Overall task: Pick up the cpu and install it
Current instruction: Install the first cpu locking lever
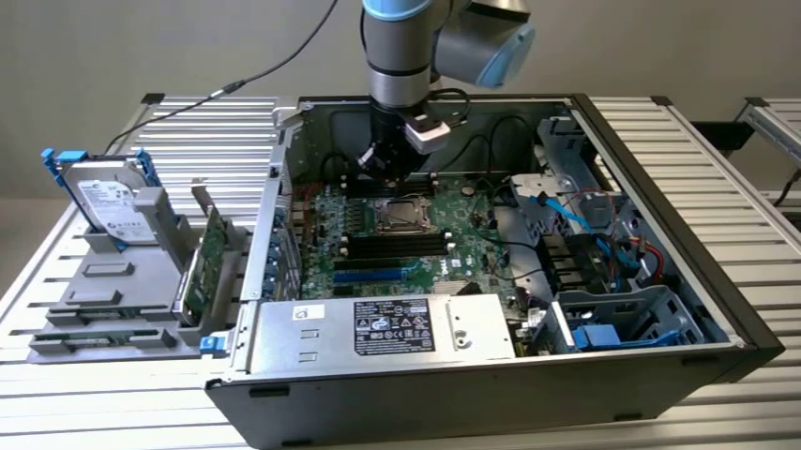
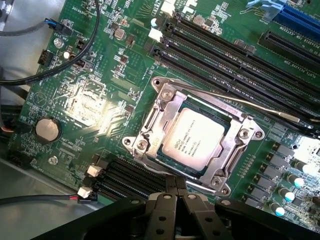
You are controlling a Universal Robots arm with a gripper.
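The fingers (image 2: 170, 190) are pressed together, empty, poised above the motherboard (image 2: 75, 60). Just beyond their tips the cpu (image 2: 192, 142) lies flat inside the metal socket frame (image 2: 167, 102), which seems to square and retain it.

Arm (image 1: 400, 56) upright, pincer (image 2: 176, 184) closed, seemingly empty

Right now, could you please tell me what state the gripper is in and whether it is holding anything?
Gripper: closed, holding nothing; the cpu lies in the socket close to it.
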